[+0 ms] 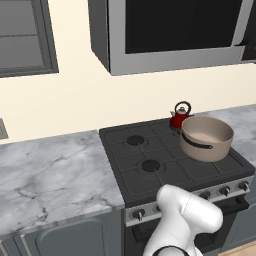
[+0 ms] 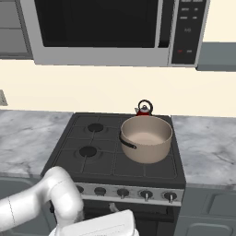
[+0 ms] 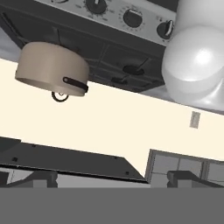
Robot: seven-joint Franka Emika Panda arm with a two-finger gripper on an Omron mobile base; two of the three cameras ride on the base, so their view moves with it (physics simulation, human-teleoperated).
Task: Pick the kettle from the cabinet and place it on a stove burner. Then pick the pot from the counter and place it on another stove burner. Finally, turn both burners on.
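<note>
The beige pot [image 1: 206,137] is sitting on the cooktop [image 1: 150,165], the red kettle [image 1: 180,116] just behind it. I cannot tell how the gripper is standing.

The pot [image 2: 146,138] hides most of the kettle [image 2: 144,109]. Just 1 loop handle shows in the hand view.

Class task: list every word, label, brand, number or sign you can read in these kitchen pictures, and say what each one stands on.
No text can be read.
Microwave control panel: rows of small marks and a red dot, too small and blurred to read.
Stove knobs: no readable markings.
Kettle, pot, counter: no labels or brand.
Wall plate: blank.
</note>
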